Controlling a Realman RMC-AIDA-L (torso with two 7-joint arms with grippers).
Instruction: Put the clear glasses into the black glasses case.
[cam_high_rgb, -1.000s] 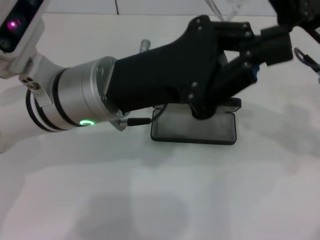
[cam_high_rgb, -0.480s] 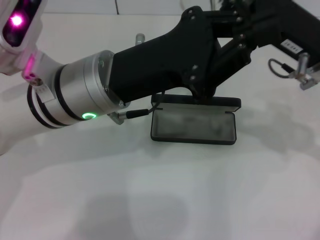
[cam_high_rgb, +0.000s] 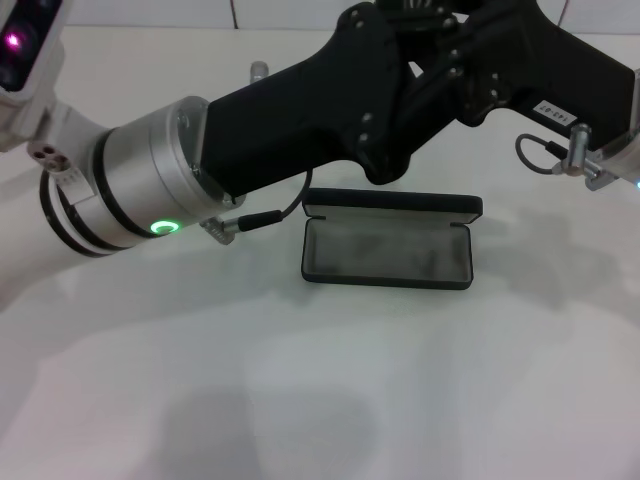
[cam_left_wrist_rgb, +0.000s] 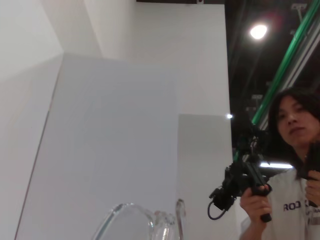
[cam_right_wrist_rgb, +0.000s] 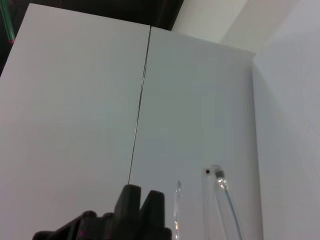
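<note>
We are seeing the matte black rectangular hinged glasses case (cam_high_rgb: 388, 240) lying open on the white table (cam_high_rgb: 330, 390), its grey lining facing up and its lid standing along the far edge. Nothing is lying inside it.

The left gripper (cam_high_rgb: 400, 95) and the right gripper (cam_high_rgb: 480, 50) are both raised above and behind the case, crossing each other near the top of the head view. Their fingertips are not showing there, so we cannot tell how far either one is open or what it is gripping.

The transparent, colourless plastic glasses (cam_left_wrist_rgb: 137, 225) are up in the air near both wrist cameras, not on the table. In the left wrist view the curved lens is showing at the lower edge against white wall panels (cam_left_wrist_rgb: 115, 125). In the right wrist view 2 thin clear temple arms (cam_right_wrist_rgb: 222, 200) are rising beside a black gripper part (cam_right_wrist_rgb: 130, 215).
</note>
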